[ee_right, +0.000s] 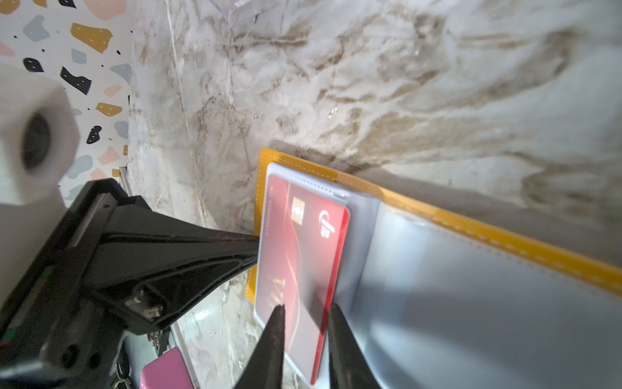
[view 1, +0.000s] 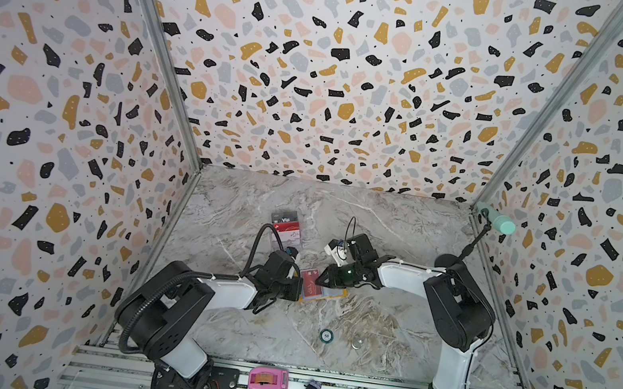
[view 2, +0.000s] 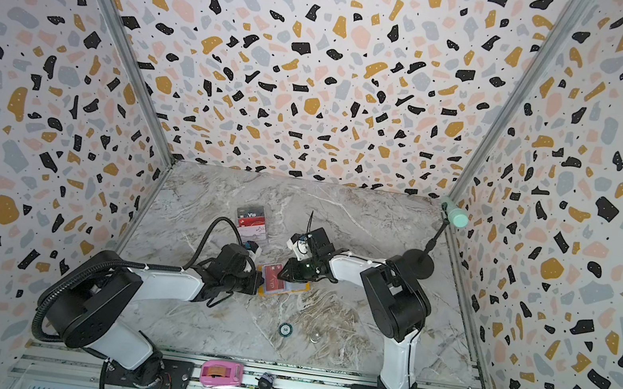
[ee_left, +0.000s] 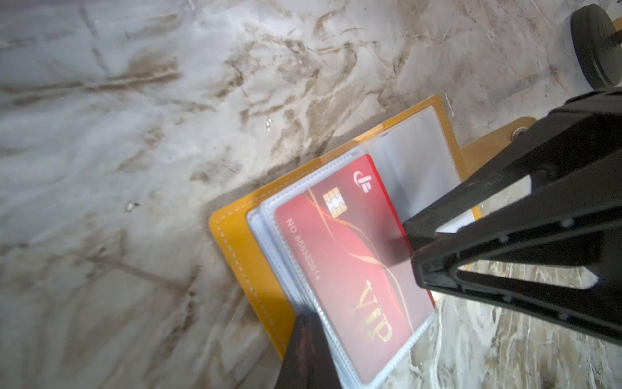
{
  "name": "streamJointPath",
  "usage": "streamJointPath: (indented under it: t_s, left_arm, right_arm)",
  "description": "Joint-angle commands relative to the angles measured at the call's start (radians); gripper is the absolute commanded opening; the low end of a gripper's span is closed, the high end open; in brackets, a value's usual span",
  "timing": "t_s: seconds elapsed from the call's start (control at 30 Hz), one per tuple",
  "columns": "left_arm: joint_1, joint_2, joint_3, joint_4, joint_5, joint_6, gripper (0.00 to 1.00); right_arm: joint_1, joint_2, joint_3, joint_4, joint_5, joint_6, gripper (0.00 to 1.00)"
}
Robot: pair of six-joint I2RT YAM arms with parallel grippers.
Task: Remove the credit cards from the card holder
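Left gripper clamped shut on the card holder, steadying it, while the right gripper, fingers narrowly parted, straddled the free edge of the red card, apparently poised to draw it out.

The whole counter is taken in from high overhead in both top views, faced downward and toward the back wall, with nearly the same field shared. The open card holder is seen at very close range from both wrists, from opposite sides; its red card is shared.
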Motion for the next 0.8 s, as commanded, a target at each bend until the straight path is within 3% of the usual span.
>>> streamJointPath:
  t_s: [0.0, 0.5, 0.77]
  left_arm:
    - [-0.004, 0.048, -0.026, -0.081, 0.006, 0.012, 0.00]
    - [-0.004, 0.051, -0.033, -0.070, 0.000, 0.005, 0.00]
    - [-0.004, 0.055, -0.031, -0.068, 0.002, 0.002, 0.00]
  right_arm:
    - [-0.005, -0.010, -0.019, 0.062, -0.105, 0.029, 0.24]
    - [-0.025, -0.012, -0.118, 0.288, -0.272, 0.164, 0.24]
    - [-0.029, -0.005, -0.131, 0.325, -0.312, 0.182, 0.24]
